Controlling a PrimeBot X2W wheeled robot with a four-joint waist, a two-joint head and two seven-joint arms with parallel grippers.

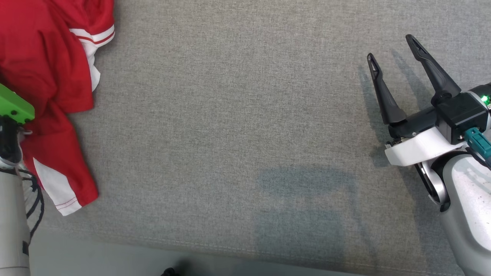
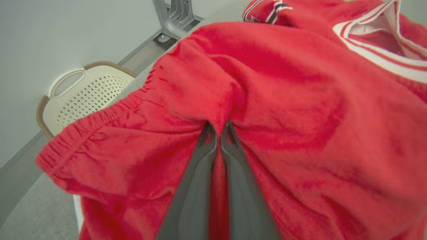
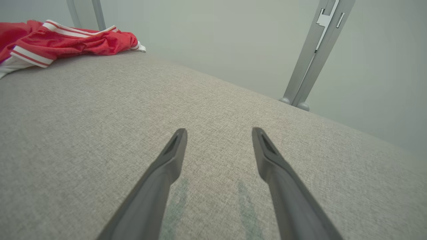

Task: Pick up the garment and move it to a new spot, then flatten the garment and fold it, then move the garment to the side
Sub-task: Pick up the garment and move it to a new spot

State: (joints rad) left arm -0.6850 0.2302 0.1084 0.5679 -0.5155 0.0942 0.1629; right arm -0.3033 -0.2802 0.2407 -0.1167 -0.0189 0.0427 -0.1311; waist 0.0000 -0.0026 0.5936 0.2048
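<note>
The garment (image 1: 46,76) is a crumpled red piece with white panels and striped trim, bunched at the far left of the grey fabric table (image 1: 245,126). In the left wrist view my left gripper (image 2: 218,131) is shut on a fold of the garment (image 2: 283,110), red cloth pinched between the dark fingers (image 2: 196,186). Its green-topped wrist (image 1: 13,107) shows at the left edge of the head view, fingertips out of view beyond it. My right gripper (image 1: 391,51) hovers open over bare table at the right. From there the garment (image 3: 63,41) lies far off at upper left, beyond the right gripper (image 3: 218,133).
A cream perforated laundry basket (image 2: 83,96) stands on the floor beyond the table's left end. Metal frame posts (image 3: 317,53) rise behind the table. The table's front edge (image 1: 191,251) runs along the bottom of the head view.
</note>
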